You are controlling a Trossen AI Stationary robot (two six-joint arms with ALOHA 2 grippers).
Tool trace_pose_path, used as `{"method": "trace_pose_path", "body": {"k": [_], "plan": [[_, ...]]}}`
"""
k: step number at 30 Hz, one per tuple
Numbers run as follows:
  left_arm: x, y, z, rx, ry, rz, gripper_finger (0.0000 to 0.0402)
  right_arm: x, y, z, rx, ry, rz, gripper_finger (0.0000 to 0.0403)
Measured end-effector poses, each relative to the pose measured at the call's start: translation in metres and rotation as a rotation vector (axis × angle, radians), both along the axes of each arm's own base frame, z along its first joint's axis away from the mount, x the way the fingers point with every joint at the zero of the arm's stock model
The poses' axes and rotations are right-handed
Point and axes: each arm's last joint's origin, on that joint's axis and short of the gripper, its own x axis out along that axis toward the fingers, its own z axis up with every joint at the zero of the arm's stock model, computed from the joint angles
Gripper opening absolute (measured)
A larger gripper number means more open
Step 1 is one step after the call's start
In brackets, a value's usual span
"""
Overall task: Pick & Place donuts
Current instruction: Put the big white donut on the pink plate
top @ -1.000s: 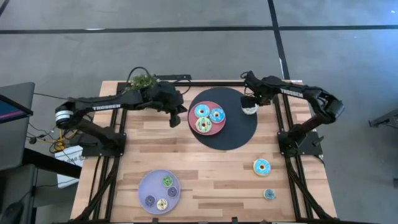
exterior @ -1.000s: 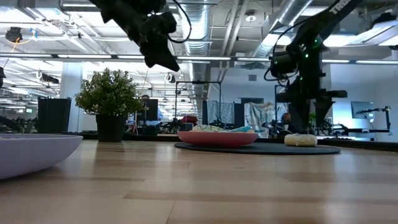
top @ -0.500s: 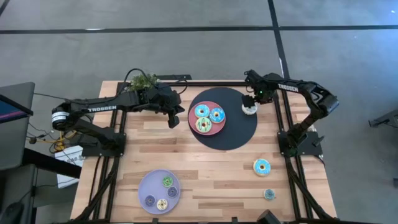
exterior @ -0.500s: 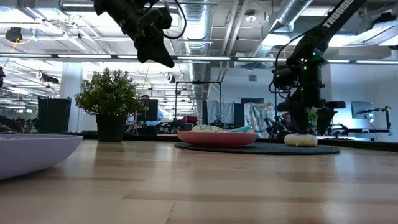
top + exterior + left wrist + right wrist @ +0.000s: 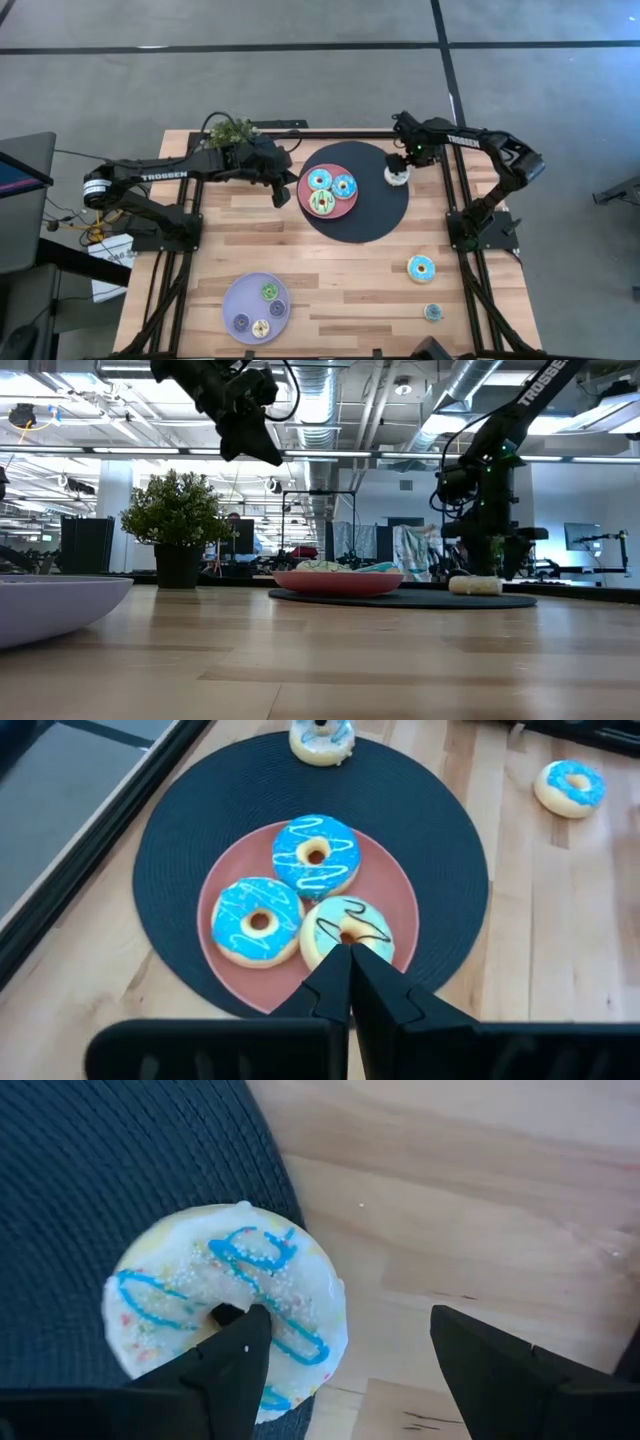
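Observation:
A white donut with blue drizzle lies flat on the right edge of the black round mat. My right gripper is open over it, coming down from above. My left gripper is shut and touches nothing. It hangs high above the table, just left of the pink plate. That plate holds two blue donuts and a cream one. A bigger blue donut and a coin-sized one lie on the wood near the right. Several small donuts sit on the lavender plate. My right gripper points down at the white donut. One fingertip is at the donut's hole. The other finger stands outside the rim, over the bare wood. The donut rests flat on the mat's edge.
A potted plant stands at the far left of the table, behind my left arm. Black frame rails run along both sides. Bare wood lies in the table's middle.
My right gripper has come down onto the white donut and shifted a little toward the table's left. The black mat, with the pink plate and the white donut on it, has slid slightly left.

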Motion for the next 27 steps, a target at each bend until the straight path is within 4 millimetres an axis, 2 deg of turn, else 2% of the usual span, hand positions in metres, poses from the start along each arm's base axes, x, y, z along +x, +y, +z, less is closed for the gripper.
{"method": "trace_pose_path", "body": {"k": [5, 9, 15, 20, 27], "plan": [[0.001, -0.003, 0.001, 0.022, -0.005, 0.013, 0.0, -0.002, 0.003, 0.015, -0.053, -0.039, 0.0, 0.0265], [0.002, -0.003, 0.002, 0.028, -0.015, 0.016, 0.0, -0.003, 0.003, 0.017, -0.061, -0.044, 0.018, 0.0265], [0.002, -0.003, 0.002, 0.017, -0.018, 0.024, 0.0, 0.009, 0.006, 0.0, 0.019, -0.04, 0.102, 0.0266], [0.003, -0.004, 0.002, 0.009, -0.019, 0.023, 0.0, 0.016, 0.008, -0.015, 0.023, 0.042, 0.107, 0.0266], [0.004, -0.009, 0.001, 0.008, -0.018, 0.006, 0.0, 0.019, 0.007, -0.019, 0.016, 0.044, 0.115, 0.0266]]}}
